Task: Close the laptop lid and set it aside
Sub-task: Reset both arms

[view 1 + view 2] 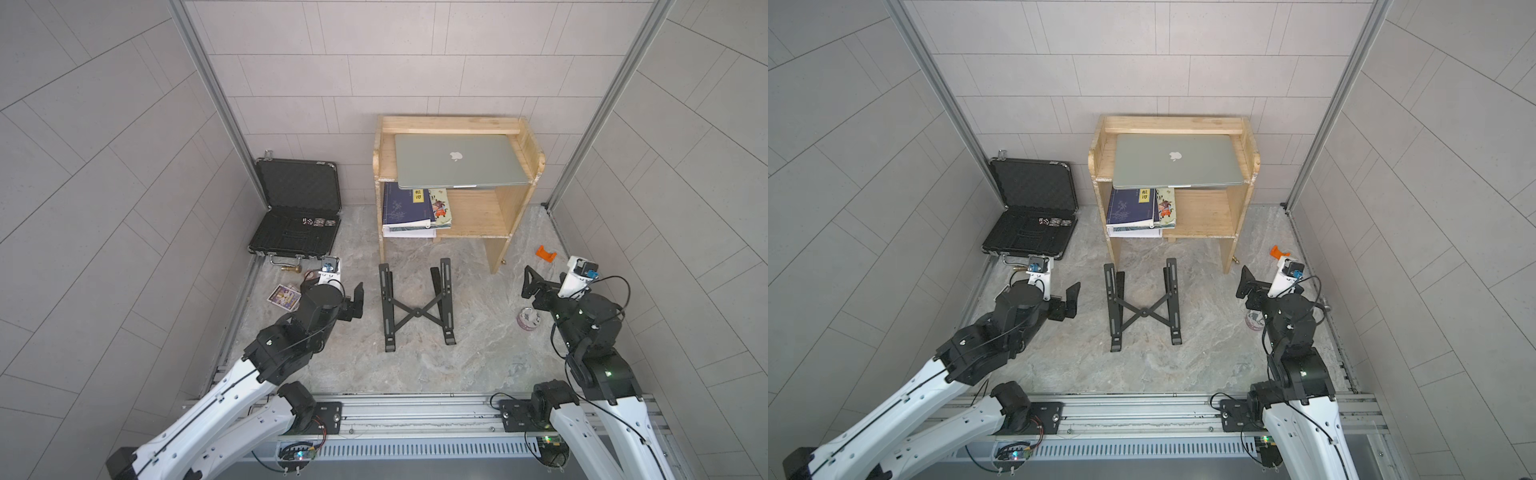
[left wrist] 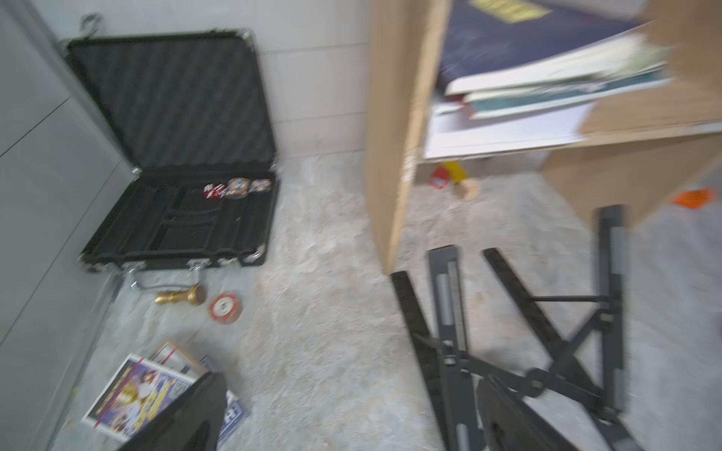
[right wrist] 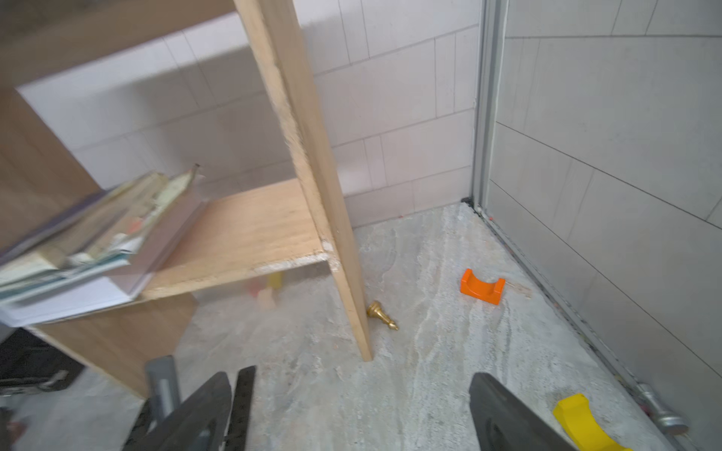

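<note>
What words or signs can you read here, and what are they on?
Apple logo, no words: on the laptop lid.
Yellow label on the blue book: dark characters, too small to read.
Picture card: print blurred, unreadable.
Red and white chip: marking blurred.

Shut laptop [image 1: 1177, 162] lies flat on top of wooden shelf unit [image 1: 1241, 208] by back wall, lid [image 1: 1142, 166] w/ apple logo up. Books [image 1: 1131, 208] on lower shelf. Black stand [image 1: 1143, 309] on bench [image 1: 1204, 345] in front. L tool [image 1: 1070, 301] and R tool [image 1: 1248, 289] flank the stand, well apart from laptop.
</note>
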`<state>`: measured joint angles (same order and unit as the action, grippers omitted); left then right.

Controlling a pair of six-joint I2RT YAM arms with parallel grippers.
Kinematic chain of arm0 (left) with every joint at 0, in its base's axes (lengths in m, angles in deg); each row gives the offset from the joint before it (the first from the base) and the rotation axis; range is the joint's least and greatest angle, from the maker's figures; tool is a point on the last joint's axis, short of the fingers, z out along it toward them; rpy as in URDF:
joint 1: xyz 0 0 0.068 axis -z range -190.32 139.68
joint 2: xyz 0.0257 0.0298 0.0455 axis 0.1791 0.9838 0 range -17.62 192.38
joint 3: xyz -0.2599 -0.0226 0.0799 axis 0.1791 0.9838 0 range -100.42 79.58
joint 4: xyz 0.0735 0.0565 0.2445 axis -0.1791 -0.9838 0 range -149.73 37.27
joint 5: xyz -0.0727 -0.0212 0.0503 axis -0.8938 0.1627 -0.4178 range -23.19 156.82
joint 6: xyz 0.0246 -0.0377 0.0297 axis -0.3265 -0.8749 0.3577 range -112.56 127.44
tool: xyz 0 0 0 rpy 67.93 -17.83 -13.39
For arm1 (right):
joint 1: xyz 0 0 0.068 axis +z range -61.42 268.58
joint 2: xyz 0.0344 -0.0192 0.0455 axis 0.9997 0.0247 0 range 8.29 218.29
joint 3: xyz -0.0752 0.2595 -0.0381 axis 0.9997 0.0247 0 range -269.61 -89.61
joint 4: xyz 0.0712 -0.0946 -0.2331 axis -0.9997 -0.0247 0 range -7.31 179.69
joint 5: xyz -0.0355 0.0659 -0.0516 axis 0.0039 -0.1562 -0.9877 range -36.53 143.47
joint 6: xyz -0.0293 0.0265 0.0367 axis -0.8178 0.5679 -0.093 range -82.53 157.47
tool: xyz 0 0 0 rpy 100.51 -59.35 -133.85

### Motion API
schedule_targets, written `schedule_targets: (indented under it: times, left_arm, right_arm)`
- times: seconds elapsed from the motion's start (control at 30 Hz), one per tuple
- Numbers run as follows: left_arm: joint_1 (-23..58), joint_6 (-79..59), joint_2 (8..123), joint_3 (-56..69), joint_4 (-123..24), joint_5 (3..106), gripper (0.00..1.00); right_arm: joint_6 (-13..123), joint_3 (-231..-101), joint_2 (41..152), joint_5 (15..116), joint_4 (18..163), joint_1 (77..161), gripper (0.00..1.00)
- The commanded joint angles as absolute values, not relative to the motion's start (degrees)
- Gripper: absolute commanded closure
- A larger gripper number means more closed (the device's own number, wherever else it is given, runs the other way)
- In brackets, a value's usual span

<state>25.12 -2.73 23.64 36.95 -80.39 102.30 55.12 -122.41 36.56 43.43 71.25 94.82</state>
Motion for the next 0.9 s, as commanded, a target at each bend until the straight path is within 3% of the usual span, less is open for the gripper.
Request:
schedule_targets:
  times: [0.0,0.1,0.3,0.53,0.87]
  left_arm:
    - [15.1,-2.4,22.8,40.5,-70.5,95.6,0.0]
    - [7.5,-1.9,24.3,45.0,-65.2,90.7,0.0]
    - [3.3,1.1,33.5,52.0,-51.8,90.9,0.0]
    - [-5.2,-1.7,47.6,54.6,-39.7,85.2,0.0]
    - [-8.8,2.7,62.2,56.9,-12.5,81.2,0.0]
  right_arm:
    - [50.9,-117.6,40.7,34.6,79.6,94.4,0.0]
    - [49.5,-111.9,43.0,32.8,88.0,93.3,0.0]
    - [50.5,-103.9,49.4,33.1,107.5,91.8,0.02]
    - [46.3,-105.3,69.0,33.8,123.8,91.6,0.0]
    - [43.2,-109.2,92.3,38.3,139.7,90.6,0.0]
